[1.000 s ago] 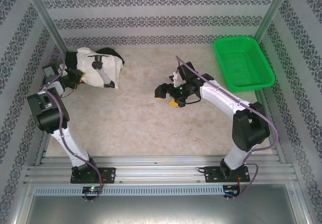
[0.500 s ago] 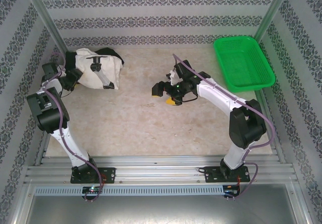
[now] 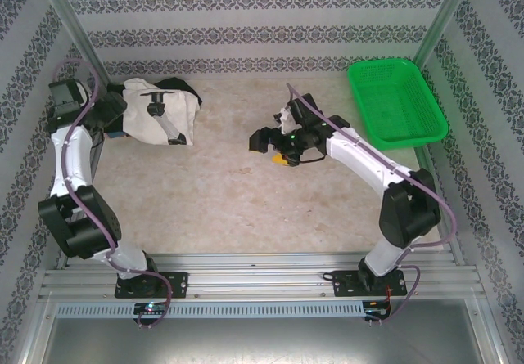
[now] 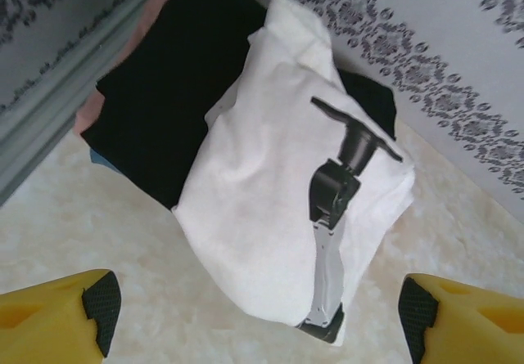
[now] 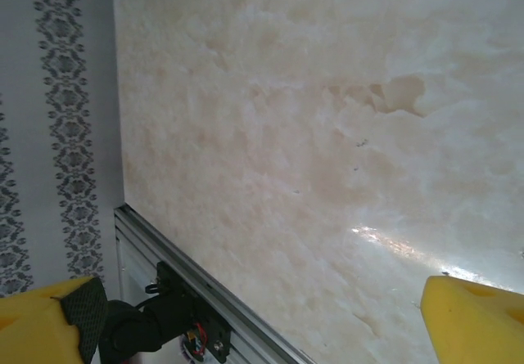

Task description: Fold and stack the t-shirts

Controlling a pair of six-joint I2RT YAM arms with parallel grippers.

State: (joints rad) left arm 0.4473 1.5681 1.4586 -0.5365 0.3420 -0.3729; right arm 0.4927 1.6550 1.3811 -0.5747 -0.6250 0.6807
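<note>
Surface (image 3: 246, 192), green basket (image 3: 397, 102) at far right. In the far-left corner the cream t-shirt (image 3: 136, 117) lies roughly folded atop the black t-shirt (image 3: 184, 90). Stacking appears essentially done, with tidying at most left. Left jaws are spread beside the stack, empty. Right jaws are spread over bare mid-surface.

Cream t-shirt (image 4: 270, 217) lying over black t-shirt (image 4: 168, 94), left claw (image 4: 258, 311) spread wide

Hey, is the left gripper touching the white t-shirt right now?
Apart. Left wrist view: the left gripper stands open, bare table showing between each fingertip and the white t-shirt.
</note>
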